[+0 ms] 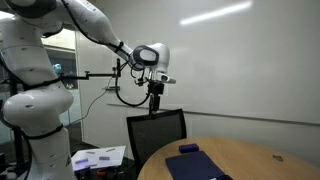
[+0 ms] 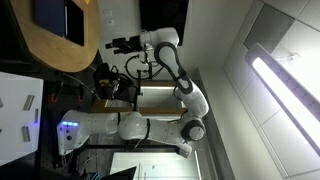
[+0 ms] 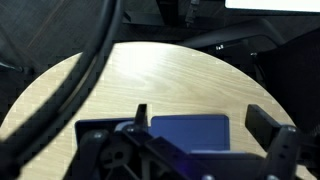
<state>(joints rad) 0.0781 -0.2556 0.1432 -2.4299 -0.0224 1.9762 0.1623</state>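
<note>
My gripper (image 1: pixel 155 100) hangs high in the air over the near edge of a round wooden table (image 1: pixel 250 160), well above everything on it. It is open in the wrist view (image 3: pixel 205 122), with one dark finger (image 3: pixel 141 115) on each side and nothing between them. Far below, seen through that gap, a flat blue rectangular object (image 3: pixel 190 130) lies on the table (image 3: pixel 170 75). In an exterior view the same blue object (image 1: pixel 195 166) lies near the table's edge, and a smaller dark blue item (image 1: pixel 188 149) lies just beyond it. The gripper (image 2: pixel 112 44) touches nothing.
A black mesh-backed chair (image 1: pixel 157 130) stands at the table's edge below the gripper. A low white side surface with small grey pieces on it sits by the robot base. A thick black cable (image 3: pixel 90 60) crosses the wrist view. A whiteboard wall (image 1: pixel 250 60) lies behind.
</note>
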